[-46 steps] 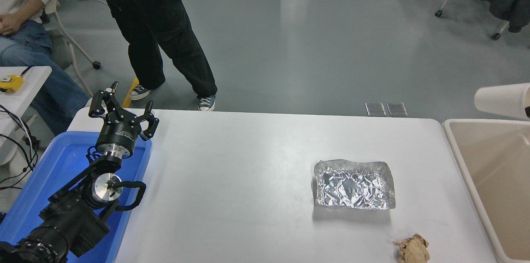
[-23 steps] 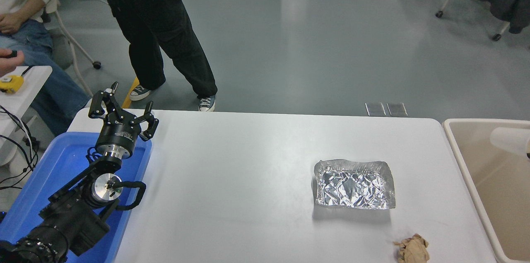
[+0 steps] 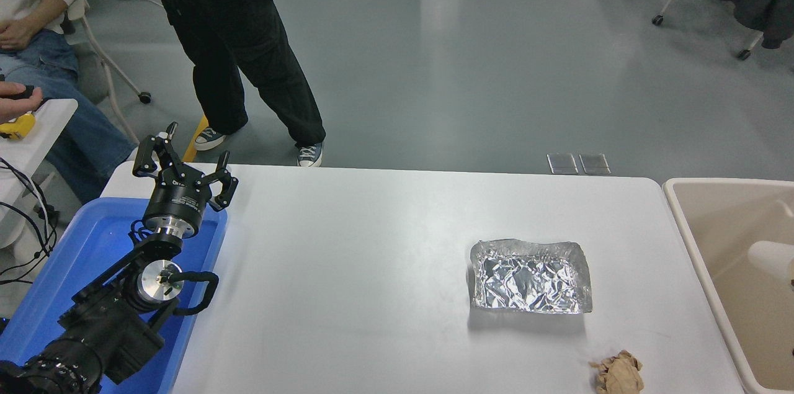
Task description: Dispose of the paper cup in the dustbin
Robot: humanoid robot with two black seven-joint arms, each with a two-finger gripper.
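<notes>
1. Head view shows the white bench (image 3: 384,270) unchanged over the last second: the crinkled foil tray (image 3: 530,276) and the crumpled brown paper ball (image 3: 617,373) lie where they were.
2. The beige dustbin (image 3: 688,239) stands at the bench's right end, and it now frames the paper cup.
3. The left gripper (image 3: 184,169) is parked over the blue bin (image 3: 80,257), its fingers spread wide.
4. The paper cup (image 3: 769,255) was above the dustbin's far rim a second ago; it has dropped steadily and now sits low inside the dustbin, cut by the picture's right edge.
5. The right gripper is out of view, so whether it has let go cannot be told; by my judgement the disposal is nearly or fully done.
</notes>
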